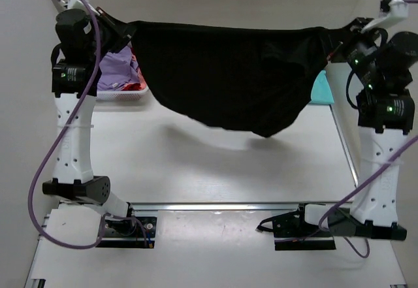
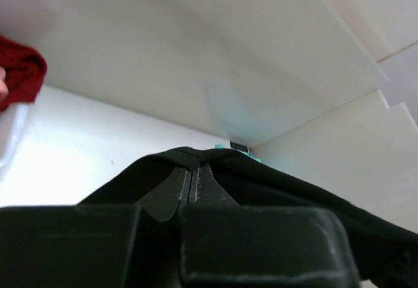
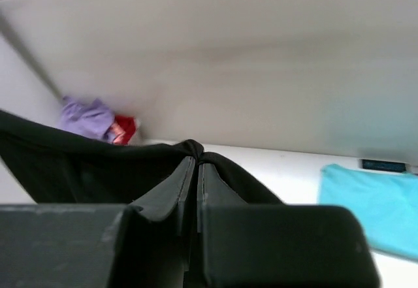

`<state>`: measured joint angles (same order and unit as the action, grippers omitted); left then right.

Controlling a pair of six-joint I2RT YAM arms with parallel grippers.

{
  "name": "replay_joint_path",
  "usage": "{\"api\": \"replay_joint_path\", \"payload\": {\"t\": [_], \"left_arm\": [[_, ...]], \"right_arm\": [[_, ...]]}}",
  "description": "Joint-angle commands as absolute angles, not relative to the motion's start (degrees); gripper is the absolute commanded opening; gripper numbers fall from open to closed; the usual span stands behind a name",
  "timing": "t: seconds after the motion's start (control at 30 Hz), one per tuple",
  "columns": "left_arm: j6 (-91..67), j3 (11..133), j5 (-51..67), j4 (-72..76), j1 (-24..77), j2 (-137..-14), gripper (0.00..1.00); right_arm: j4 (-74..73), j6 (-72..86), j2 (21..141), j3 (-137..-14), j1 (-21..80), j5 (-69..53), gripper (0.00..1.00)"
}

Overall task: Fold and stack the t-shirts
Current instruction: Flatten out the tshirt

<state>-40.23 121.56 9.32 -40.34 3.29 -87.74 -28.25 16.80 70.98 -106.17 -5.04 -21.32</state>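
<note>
The black t-shirt (image 1: pixel 228 72) hangs stretched in the air between both arms, sagging in the middle above the table. My left gripper (image 1: pixel 123 32) is shut on its left end; in the left wrist view (image 2: pixel 193 160) the cloth (image 2: pixel 274 183) bunches over the closed fingertips. My right gripper (image 1: pixel 338 45) is shut on its right end, and the black cloth (image 3: pixel 78 164) drapes from it (image 3: pixel 198 154). A teal t-shirt (image 1: pixel 319 87) lies flat at the far right (image 3: pixel 366 203). Lavender-purple (image 1: pixel 117 69) and red (image 1: pixel 132 87) shirts lie heaped at the far left.
A white lattice basket (image 1: pixel 124 94) holds the heaped shirts at the back left, partly behind the left arm. A metal rail (image 1: pixel 228 206) runs across the near table between the arm bases. Walls close in at the left and back.
</note>
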Motion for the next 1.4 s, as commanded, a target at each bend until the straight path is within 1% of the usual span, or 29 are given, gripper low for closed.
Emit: {"api": "replay_joint_path", "payload": {"t": [0.0,0.1,0.23,0.27,0.37,0.4,0.47,0.53,0.6,0.67,0.73,0.77,0.8,0.83,0.87,0.9,0.93,0.97,1.03,1.07,1.13,1.17,1.23,1.27,1.33,1.37], "left_arm": [[-43.93,119.53,11.05,-41.40,2.29,-94.46,0.00],[-45.00,123.13,16.33,-42.27,1.58,-102.01,0.00],[-46.31,132.51,19.85,-42.28,0.45,-109.93,0.00],[-47.28,134.71,20.39,-41.84,0.70,-110.82,0.00],[-49.39,138.77,21.88,-39.12,0.00,-112.06,0.00],[-49.83,139.13,22.32,-37.98,-1.74,-111.45,0.00],[-50.62,137.48,22.50,-35.43,-2.98,-109.34,0.00],[-51.50,134.75,23.55,-33.50,-4.30,-105.66,0.00],[-51.59,131.67,24.60,-33.57,-4.75,-103.89,0.00],[-50.02,129.03,24.43,-34.79,-4.14,-101.53,0.00],[-48.00,121.86,24.00,-35.68,-3.26,-98.72,0.00],[-47.29,119.29,23.82,-34.81,-2.64,-96.79,0.00],[-47.11,111.87,23.99,-32.89,-1.94,-93.81,0.00],[-47.46,103.71,24.17,-31.39,-1.67,-91.87,0.00],[-48.24,99.45,24.34,-28.16,-1.23,-88.19,0.00],[-48.86,90.27,24.35,-25.69,-1.40,-85.37,0.00],[-49.39,82.78,24.78,-25.32,-1.58,-84.21,0.00],[-49.48,79.31,25.66,-24.27,-1.15,-82.02,0.00],[-48.17,67.64,25.84,-25.31,-0.70,-79.81,0.00],[-47.38,64.98,25.23,-26.10,-0.70,-78.06,0.00],[-46.76,54.19,24.35,-26.63,0.86,-75.68,0.00],[-46.84,49.44,24.61,-26.80,0.97,-74.46,0.00],[-47.11,43.19,24.61,-25.76,0.53,-73.04,0.00],[-47.28,39.67,24.52,-25.40,0.44,-72.60,0.00],[-47.29,36.41,24.44,-24.70,0.61,-72.51,0.00],[-47.02,35.17,23.91,-24.70,0.79,-72.60,0.01]], "right_arm": [[-31.98,16.18,79.26,-111.44,-1.77,-24.26,0.00],[-32.70,15.90,87.08,-114.16,-1.66,-25.57,0.00],[-32.17,14.77,92.54,-121.00,-0.70,-25.14,0.00],[-32.60,14.77,94.72,-122.50,-0.62,-25.48,0.00],[-35.93,14.41,99.65,-136.71,-0.79,-26.19,0.00],[-36.82,14.15,100.97,-140.50,-1.23,-26.63,0.00],[-35.43,15.46,100.90,-141.42,-2.10,-27.68,0.00],[-32.97,17.13,97.40,-137.21,-3.86,-28.74,0.00],[-30.59,17.84,94.24,-130.11,-4.57,-29.10,0.00],[-31.37,17.58,91.59,-125.63,-4.31,-28.65,0.00],[-31.64,17.23,87.82,-118.94,-3.78,-28.22,0.00],[-31.38,17.05,86.58,-113.00,-3.34,-28.13,0.00],[-30.16,17.31,83.88,-106.15,-2.73,-28.04,0.00],[-29.45,17.40,81.41,-102.17,-2.55,-27.78,0.00],[-28.92,17.40,80.17,-95.78,-2.20,-27.77,0.00],[-27.87,17.49,77.89,-89.10,-2.28,-28.47,0.00],[-27.60,17.49,75.70,-85.90,-2.02,-28.91,0.00],[-27.68,18.10,74.11,-80.13,-1.93,-28.92,0.00],[-29.70,18.19,71.30,-69.83,-1.85,-29.88,0.00],[-30.32,18.45,69.28,-67.61,-1.85,-29.80,0.00],[-31.55,19.25,66.29,-57.79,-1.58,-30.58,0.00],[-32.51,20.03,64.27,-55.48,-1.76,-30.85,0.00],[-33.13,21.71,61.80,-46.54,-1.67,-31.11,0.00],[-33.40,22.93,60.48,-44.58,-1.23,-30.59,0.00],[-33.14,23.90,59.94,-38.17,-0.44,-30.32,0.00],[-33.74,24.17,59.77,-37.10,-0.35,-29.45,0.15]]}}
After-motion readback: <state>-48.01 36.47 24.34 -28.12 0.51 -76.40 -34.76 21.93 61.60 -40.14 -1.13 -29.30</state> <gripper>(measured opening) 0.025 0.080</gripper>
